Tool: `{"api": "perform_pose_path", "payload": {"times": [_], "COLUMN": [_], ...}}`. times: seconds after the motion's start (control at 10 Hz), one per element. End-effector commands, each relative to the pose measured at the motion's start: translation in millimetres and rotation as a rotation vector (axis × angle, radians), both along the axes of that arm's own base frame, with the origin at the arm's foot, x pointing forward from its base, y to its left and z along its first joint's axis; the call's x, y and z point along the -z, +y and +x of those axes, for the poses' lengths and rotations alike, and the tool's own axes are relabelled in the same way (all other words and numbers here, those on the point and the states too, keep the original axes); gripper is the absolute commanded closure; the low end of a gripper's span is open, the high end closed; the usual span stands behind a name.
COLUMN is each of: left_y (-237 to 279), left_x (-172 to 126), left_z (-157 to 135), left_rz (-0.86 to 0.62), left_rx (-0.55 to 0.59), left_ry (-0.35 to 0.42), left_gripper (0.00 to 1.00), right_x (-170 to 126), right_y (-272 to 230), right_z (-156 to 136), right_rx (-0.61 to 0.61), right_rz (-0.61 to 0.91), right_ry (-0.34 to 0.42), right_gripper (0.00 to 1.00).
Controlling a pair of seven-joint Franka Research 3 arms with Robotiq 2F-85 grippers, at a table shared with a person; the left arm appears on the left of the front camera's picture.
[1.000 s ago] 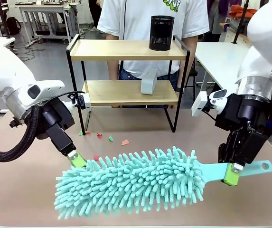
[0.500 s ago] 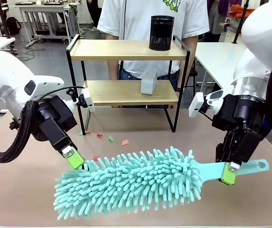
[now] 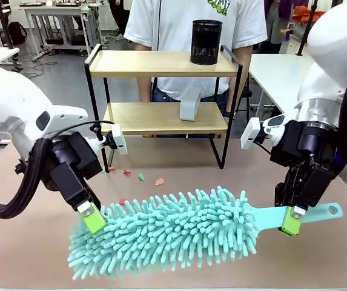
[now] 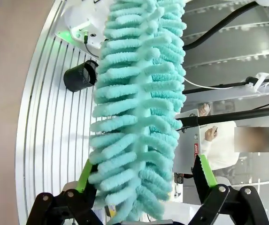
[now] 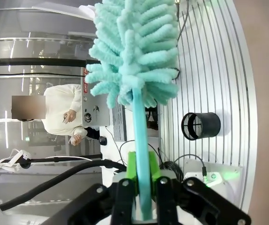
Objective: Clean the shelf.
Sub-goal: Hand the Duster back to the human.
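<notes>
- The shelf [image 3: 161,91] stands at the far side of the tabletop [image 3: 16,242], in front of the person; a black mesh cup [image 3: 206,41] sits on its top board and a pale object [image 3: 190,104] on the lower one.
- The right tool [image 3: 290,220] is clamped on the handle of the teal duster [image 3: 167,233]; the right wrist view shows the handle pinched between the green pads.
- The left tool [image 4: 143,180] is spread wide around the duster's fluffy tip — not closed on it.
- To do this step well, I judge the duster should be lifted level toward the boards, sweeping clear of the cup.
- Small scraps [image 3: 143,177] lie by the shelf's legs — what they are is hard to tell.
</notes>
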State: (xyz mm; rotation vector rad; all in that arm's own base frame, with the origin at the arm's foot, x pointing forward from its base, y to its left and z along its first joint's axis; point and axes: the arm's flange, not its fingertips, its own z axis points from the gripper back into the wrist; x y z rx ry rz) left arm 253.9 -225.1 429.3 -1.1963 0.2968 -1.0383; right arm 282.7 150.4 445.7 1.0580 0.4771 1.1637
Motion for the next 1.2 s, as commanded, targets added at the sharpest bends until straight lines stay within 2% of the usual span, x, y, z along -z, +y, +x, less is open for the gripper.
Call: {"api": "perform_pose_path", "payload": {"times": [0.0,0.2,0.3,0.4,0.5,0.6,0.7,1.1], "left_y": [-13.6,-17.0,-17.8,-16.7,-15.3,-14.1,-13.4,-10.3], "left_x": [4.2,9.5,10.5,8.6,7.9,7.3,6.5,4.5], "left_z": [-17.4,-21.7,-20.8,-19.9,-18.6,-17.3,-16.3,-13.2], "left_rz": [-0.036,-0.013,-0.023,-0.045,-0.051,-0.050,-0.057,-0.056], "left_rx": [0.003,0.002,-0.014,-0.029,-0.033,-0.035,-0.040,-0.042], "left_ry": [-0.073,-0.094,-0.089,-0.092,-0.097,-0.098,-0.096,-0.108], "left_gripper": [0.00,0.00,0.58,0.58,1.00,0.61,1.00,1.00], "right_x": [-0.9,-0.6,0.3,1.0,0.7,-0.3,-0.4,-2.1], "right_y": [-1.4,-7.5,-8.1,-7.2,-6.2,-5.8,-4.9,-1.6], "right_z": [4.2,2.0,1.3,0.6,0.3,0.3,0.6,1.8], "right_rx": [-0.002,0.013,0.012,0.006,0.002,0.000,-0.001,-0.012], "right_rz": [0.031,0.042,0.044,0.043,0.040,0.038,0.034,0.026], "right_ry": [-0.004,-0.008,-0.007,-0.005,-0.005,-0.007,-0.007,-0.006], "right_gripper": [0.88,0.88,0.88,0.88,0.88,0.88,0.88,0.88]}}
